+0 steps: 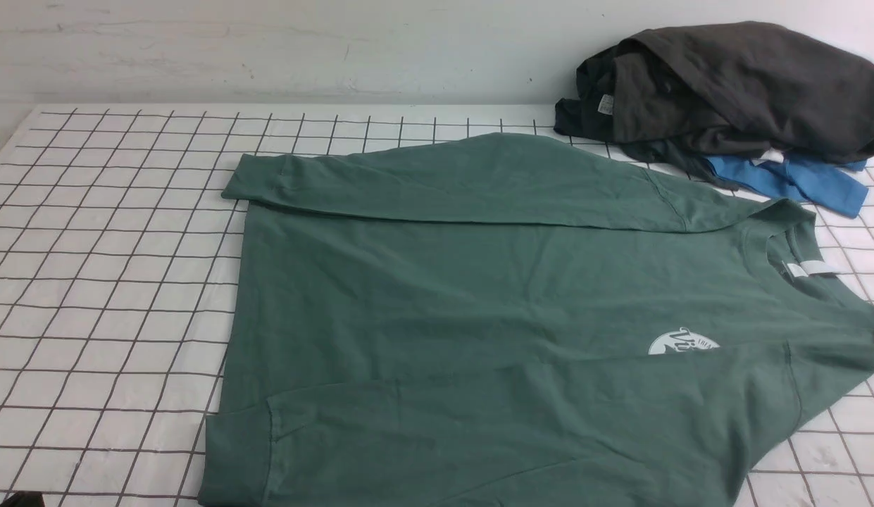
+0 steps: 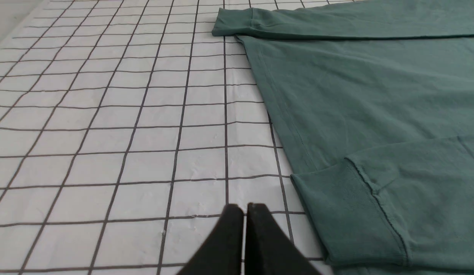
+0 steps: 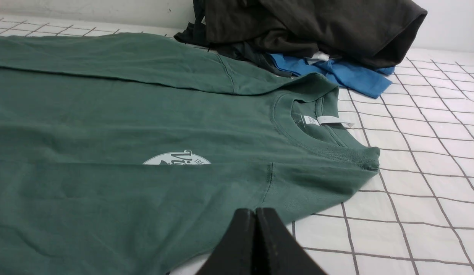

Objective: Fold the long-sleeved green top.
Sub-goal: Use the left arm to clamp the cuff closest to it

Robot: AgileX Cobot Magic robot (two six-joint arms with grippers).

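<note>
The green top [image 1: 479, 282] lies flat, front side up, on a white table cover [image 1: 113, 246] ruled with a dark grid. Its neck points to the robot's right and its hem to the left. The far sleeve [image 1: 444, 186] is folded along the far edge of the body. The near sleeve [image 1: 514, 422] is folded across the near part, and its ribbed cuff [image 2: 343, 214] ends at the hem.

A white neck label [image 1: 806, 269] sits inside the collar; its print is too small to read. The round white chest logo [image 1: 683, 343] is half covered by the near sleeve. Only a script "Vi" and small capitals "TRE" can be read.

At the far right corner sits a heap of dark grey clothes [image 1: 732, 84] with a small pale tag [image 1: 606, 104], and a blue garment [image 1: 796, 179] pokes out below it.

The left gripper [image 2: 244, 208] has its jaws pressed together and empty, over bare cover beside the cuff. The right gripper [image 3: 256, 212] is likewise pressed together and empty, at the top's near edge by the shoulder.
</note>
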